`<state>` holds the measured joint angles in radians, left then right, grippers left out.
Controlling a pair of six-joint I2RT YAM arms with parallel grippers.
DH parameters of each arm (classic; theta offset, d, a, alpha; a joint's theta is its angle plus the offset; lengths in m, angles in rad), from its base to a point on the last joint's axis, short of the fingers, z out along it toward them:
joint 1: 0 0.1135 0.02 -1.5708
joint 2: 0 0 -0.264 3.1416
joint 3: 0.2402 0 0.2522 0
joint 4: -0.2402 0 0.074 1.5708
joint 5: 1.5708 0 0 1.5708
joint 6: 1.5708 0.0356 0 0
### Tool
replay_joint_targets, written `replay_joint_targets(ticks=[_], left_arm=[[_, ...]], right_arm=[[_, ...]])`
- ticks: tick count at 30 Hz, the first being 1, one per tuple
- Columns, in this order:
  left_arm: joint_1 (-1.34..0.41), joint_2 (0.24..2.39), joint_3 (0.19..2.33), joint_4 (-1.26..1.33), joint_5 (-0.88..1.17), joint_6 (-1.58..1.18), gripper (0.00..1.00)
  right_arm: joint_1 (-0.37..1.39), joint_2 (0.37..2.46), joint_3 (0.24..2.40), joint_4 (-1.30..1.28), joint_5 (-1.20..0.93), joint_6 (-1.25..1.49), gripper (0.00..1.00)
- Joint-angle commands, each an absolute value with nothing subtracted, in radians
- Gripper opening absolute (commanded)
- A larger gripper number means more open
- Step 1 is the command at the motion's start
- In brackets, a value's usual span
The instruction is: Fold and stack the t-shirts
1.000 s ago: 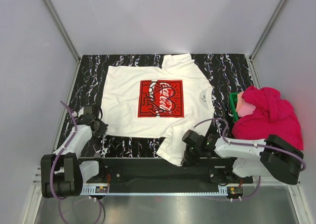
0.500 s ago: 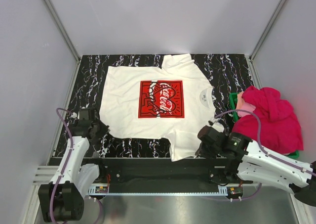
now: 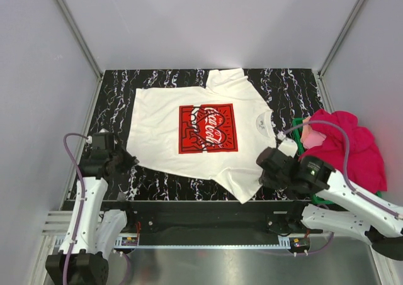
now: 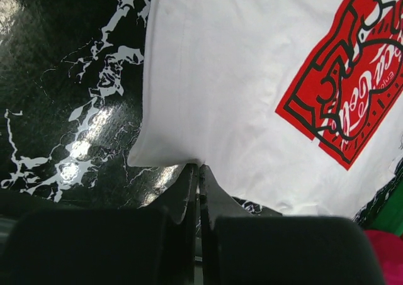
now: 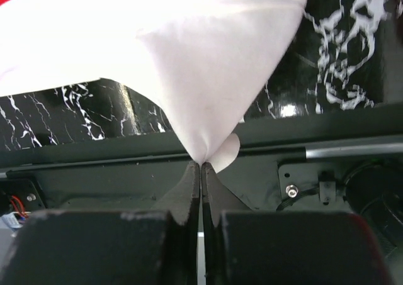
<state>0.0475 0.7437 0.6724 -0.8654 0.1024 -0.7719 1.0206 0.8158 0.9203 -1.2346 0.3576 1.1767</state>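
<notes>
Between left tool [image 4: 199, 167] and right tool [image 5: 201, 165], near edge of white t-shirt [image 3: 157, 128]

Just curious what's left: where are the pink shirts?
In the overhead view, the pink shirts lie heaped at right, over a green basket beside the white shirt.

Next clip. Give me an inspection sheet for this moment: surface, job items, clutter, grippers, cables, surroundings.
Surface: black marbled table, glossy.
Job's things: white t-shirt spread print-up; pink shirts heaped at the right edge.
Clutter: green basket under the pink heap.
Grippers: left gripper shut on the white t-shirt's near hem; right gripper shut on a pinched-up near corner.
Cables: purple cable loops off each arm.
Surroundings: grey walls; nothing else seen.
</notes>
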Motion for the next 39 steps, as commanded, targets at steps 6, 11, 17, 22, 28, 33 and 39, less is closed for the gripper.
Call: replay_joint_targets(ticks=[6,11,17,22,28,33,39], left_arm=[[0.055,0.891,0.807,-0.845,0.126,-0.643,0.00],[0.063,1.011,0.864,-0.815,0.110,-0.589,0.00],[0.074,1.146,0.926,-0.767,0.092,-0.554,0.00],[0.084,1.282,0.977,-0.735,0.091,-0.529,0.00],[0.091,1.420,1.057,-0.709,0.087,-0.512,0.00],[0.094,1.520,1.126,-0.707,0.084,-0.494,0.00],[0.097,1.557,1.178,-0.716,0.052,-0.480,0.00]], right_arm=[[0.699,1.101,1.190,-0.985,0.286,0.723,0.00],[0.582,1.293,1.336,-0.913,0.218,0.540,0.00],[0.459,1.446,1.491,-0.881,0.170,0.451,0.00],[0.393,1.541,1.558,-0.862,0.135,0.404,0.00],[0.348,1.657,1.640,-0.850,0.110,0.374,0.00],[0.319,1.736,1.704,-0.857,0.106,0.364,0.00],[0.278,1.769,1.770,-0.854,0.106,0.351,0.00]])
